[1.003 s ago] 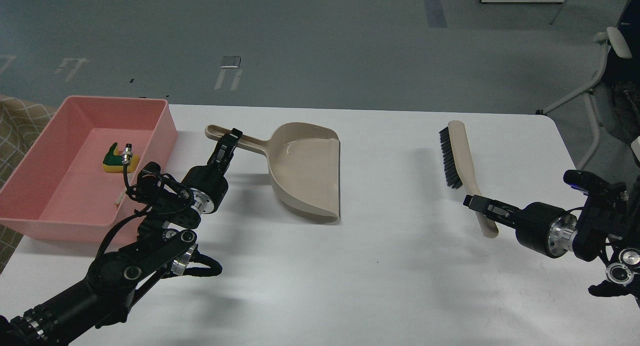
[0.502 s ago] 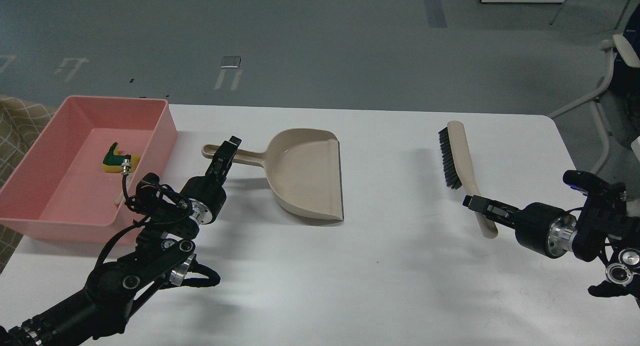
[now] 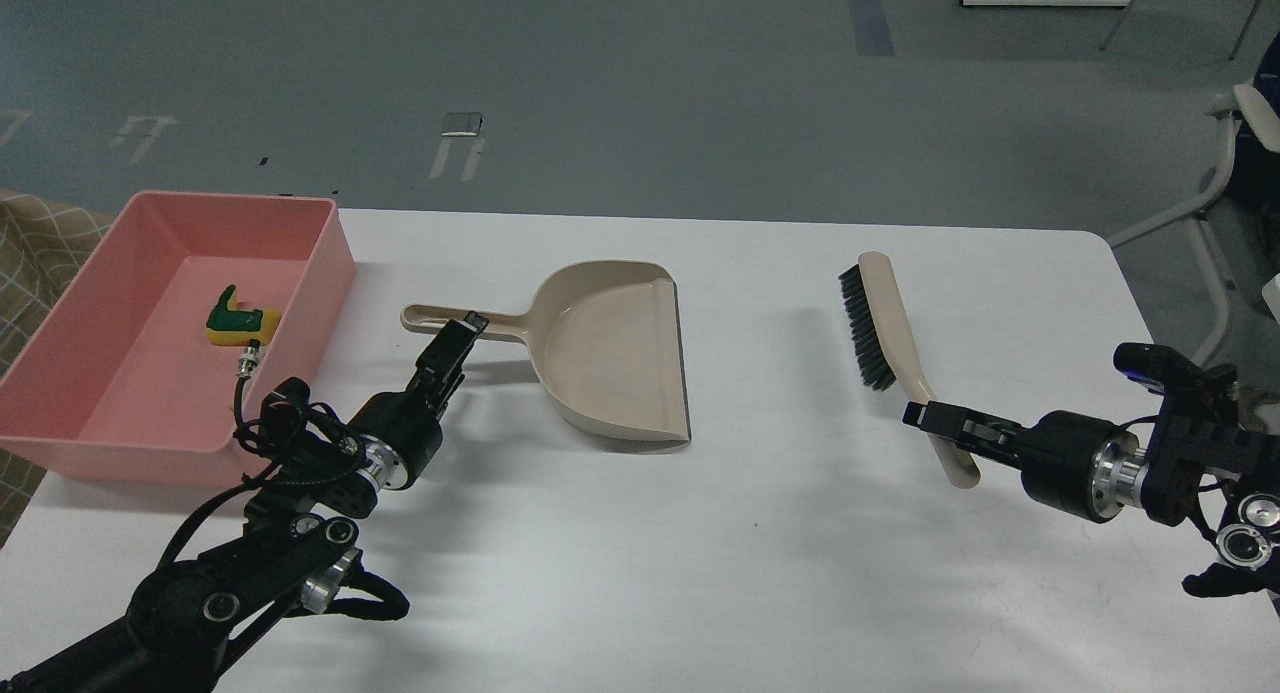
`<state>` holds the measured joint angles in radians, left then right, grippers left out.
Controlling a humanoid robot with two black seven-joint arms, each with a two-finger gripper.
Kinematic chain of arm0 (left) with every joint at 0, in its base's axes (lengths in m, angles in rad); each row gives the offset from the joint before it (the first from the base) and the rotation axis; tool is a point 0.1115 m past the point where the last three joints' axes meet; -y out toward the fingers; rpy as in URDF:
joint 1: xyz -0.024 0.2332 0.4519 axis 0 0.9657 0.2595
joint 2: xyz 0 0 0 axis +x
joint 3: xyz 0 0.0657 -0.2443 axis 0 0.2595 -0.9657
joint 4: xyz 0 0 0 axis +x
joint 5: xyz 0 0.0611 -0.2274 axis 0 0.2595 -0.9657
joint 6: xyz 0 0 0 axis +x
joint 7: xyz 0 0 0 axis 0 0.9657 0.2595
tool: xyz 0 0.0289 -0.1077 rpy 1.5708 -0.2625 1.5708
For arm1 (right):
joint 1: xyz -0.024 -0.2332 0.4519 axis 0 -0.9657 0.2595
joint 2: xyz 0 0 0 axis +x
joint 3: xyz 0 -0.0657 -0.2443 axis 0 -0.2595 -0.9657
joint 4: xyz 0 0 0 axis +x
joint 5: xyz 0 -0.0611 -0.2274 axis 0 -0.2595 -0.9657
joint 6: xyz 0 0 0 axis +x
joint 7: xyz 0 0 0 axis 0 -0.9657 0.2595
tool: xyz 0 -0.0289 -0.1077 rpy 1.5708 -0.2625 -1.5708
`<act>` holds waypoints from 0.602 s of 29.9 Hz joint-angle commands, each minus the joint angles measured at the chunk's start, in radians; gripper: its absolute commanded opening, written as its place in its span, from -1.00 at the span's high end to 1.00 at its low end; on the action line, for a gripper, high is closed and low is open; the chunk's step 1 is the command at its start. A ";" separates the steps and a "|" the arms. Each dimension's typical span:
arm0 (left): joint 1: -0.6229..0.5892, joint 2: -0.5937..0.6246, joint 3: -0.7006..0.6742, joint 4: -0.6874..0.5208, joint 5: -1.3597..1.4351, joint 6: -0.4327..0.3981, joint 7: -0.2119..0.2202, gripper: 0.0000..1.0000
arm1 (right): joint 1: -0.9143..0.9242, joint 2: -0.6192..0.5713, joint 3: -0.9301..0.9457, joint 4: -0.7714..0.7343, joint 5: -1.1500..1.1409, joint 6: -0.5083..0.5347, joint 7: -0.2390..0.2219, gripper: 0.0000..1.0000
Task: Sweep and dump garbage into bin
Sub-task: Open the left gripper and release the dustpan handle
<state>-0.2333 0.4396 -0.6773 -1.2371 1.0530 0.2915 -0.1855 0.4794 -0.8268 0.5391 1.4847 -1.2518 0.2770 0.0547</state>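
Observation:
The pink bin (image 3: 150, 455) stands at the table's far left. The yellow and green sponge chunk (image 3: 240, 320) lies inside it. The bread slice does not show. The beige dustpan (image 3: 620, 353) lies flat on the table, empty, with its handle (image 3: 430, 317) pointing left. My left gripper (image 3: 468, 327) has its tip at the handle's near edge; its fingers look like one dark piece. My right gripper (image 3: 935, 423) is shut on the lower handle of the beige black-bristled brush (image 3: 885, 323), which points away from me.
The white table (image 3: 760, 573) ends in a rounded right corner near a chair (image 3: 1230, 173). A cable with a metal plug (image 3: 243, 365) on my left arm hangs in front of the bin's near right part.
The dustpan has come down from tilted to flat on the table. My left arm has drawn back toward me. My right gripper has carried the brush a little to the left.

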 commanded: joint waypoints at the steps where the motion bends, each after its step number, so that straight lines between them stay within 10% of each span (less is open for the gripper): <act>1: 0.012 0.040 -0.008 -0.045 -0.001 -0.017 0.000 -0.95 | 0.007 -0.003 0.001 -0.007 0.000 0.042 0.013 1.00; 18: 0.063 0.143 -0.042 -0.200 -0.010 -0.083 -0.003 -0.95 | 0.010 -0.008 -0.001 -0.087 -0.101 0.041 0.001 1.00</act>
<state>-0.1873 0.5629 -0.6955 -1.4022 1.0455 0.2389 -0.1884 0.4908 -0.8398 0.5385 1.4090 -1.3353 0.3188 0.0544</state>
